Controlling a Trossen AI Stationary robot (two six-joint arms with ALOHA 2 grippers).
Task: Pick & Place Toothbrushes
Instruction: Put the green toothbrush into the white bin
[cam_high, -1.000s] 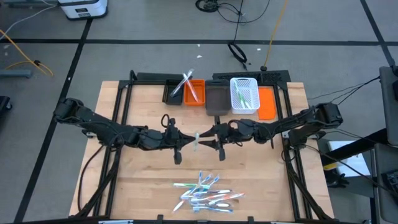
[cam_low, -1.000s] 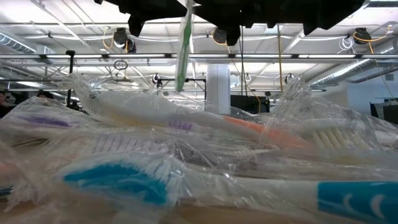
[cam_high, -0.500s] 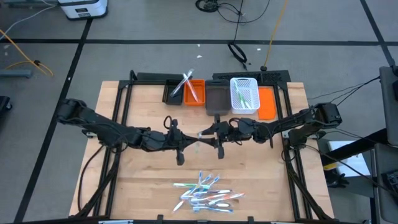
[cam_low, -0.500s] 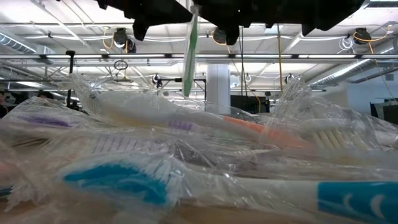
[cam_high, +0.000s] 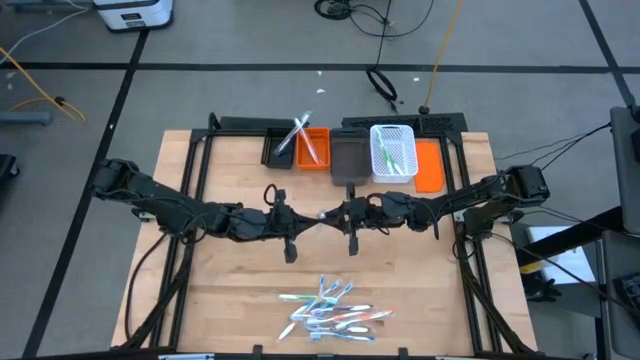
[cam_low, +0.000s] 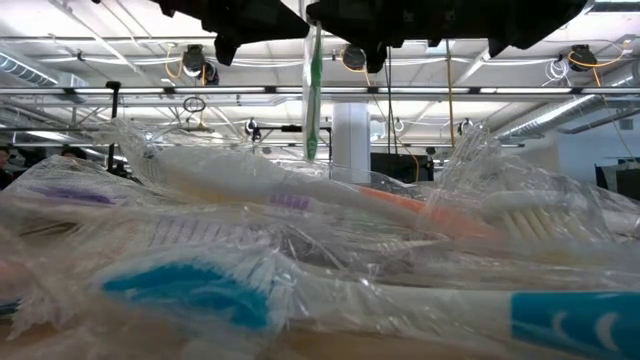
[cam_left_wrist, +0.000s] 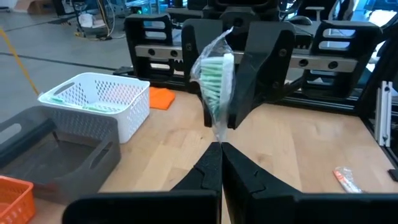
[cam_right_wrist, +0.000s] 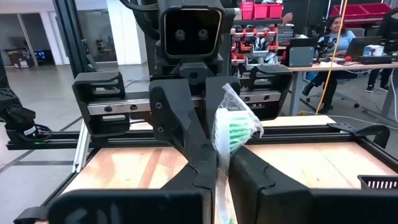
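Observation:
A green toothbrush (cam_low: 312, 90) in a clear wrapper hangs upright over the middle of the table, bristle head (cam_left_wrist: 217, 78) up and handle down. My left gripper (cam_high: 308, 220) and my right gripper (cam_high: 336, 214) meet tip to tip there, and both are shut on it. Several more wrapped toothbrushes (cam_high: 330, 312) lie in a heap near the table's front edge; they fill the foreground of the low view (cam_low: 300, 250). My left gripper pinches the wrapped toothbrush just below its bristle head (cam_left_wrist: 217, 135) between its two fingers. The fingers lie about level, coming from the table's left, across the brush. The brush stands upright, clear of the table, with its handle hanging below the fingers. My right gripper pinches the same wrapped stretch below the head (cam_right_wrist: 222, 155) between its two fingers. It comes about level from the table's right, across the brush and facing the left gripper. The head (cam_right_wrist: 239, 134) and loose wrapper stick up above the fingers.
Along the far edge stand a black bin (cam_high: 280, 150), an orange bin (cam_high: 312, 148) with a toothbrush sticking out, a dark grey bin (cam_high: 348, 160), a white basket (cam_high: 393, 150) holding green toothbrushes, and an orange piece (cam_high: 430, 165). Bare wood lies between the arms and the heap.
The green toothbrush has swung from a lean to upright in my left gripper and shifted a little toward the right gripper. My right gripper's fingers have closed on it. Both arms have otherwise stayed where they were.

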